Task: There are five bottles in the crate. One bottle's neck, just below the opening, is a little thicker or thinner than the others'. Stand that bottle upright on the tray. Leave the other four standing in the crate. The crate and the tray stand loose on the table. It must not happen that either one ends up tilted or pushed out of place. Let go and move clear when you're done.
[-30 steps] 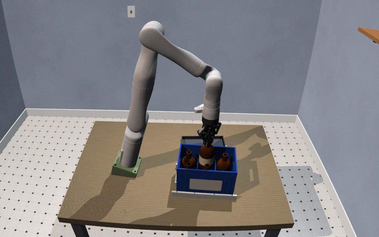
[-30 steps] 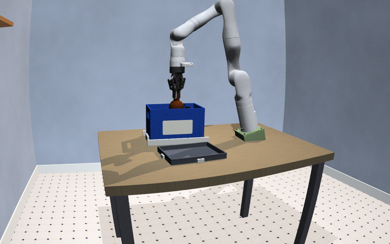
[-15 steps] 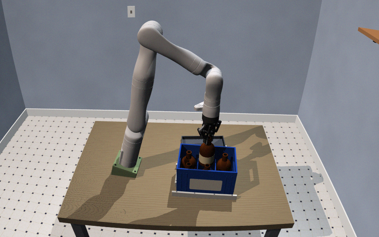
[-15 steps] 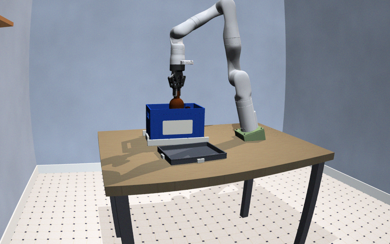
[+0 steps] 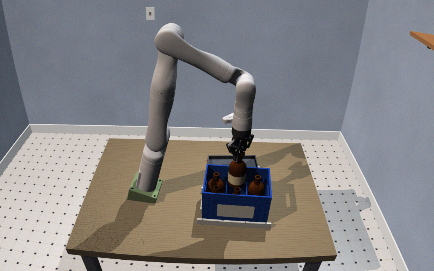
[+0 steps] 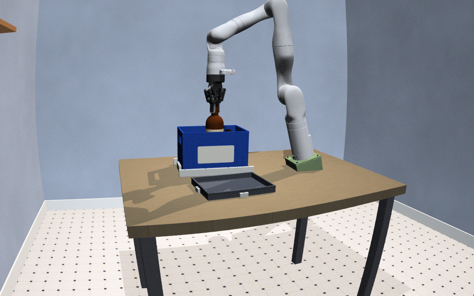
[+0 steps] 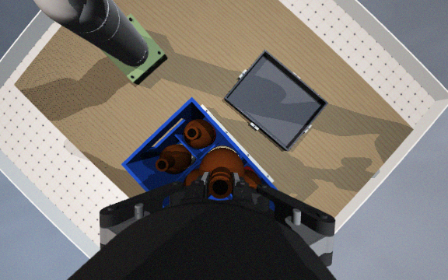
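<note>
Bottle (image 5: 237, 171) (image 6: 214, 123) (image 7: 222, 163) brown, round-shouldered, cream-labelled; neck between fingers (image 5: 237, 157) (image 6: 212, 107).

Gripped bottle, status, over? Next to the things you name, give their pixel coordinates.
Hand (image 5: 237, 157) (image 6: 214, 107) (image 7: 221, 180) shut on brown bottle's neck; bottle (image 5: 237, 173) (image 6: 214, 123) (image 7: 222, 162) upright, partly raised from blue crate (image 5: 236, 194) (image 6: 212, 137) (image 7: 157, 131); crate wall between it and tray (image 5: 232, 156) (image 6: 241, 190) (image 7: 244, 115).
</note>
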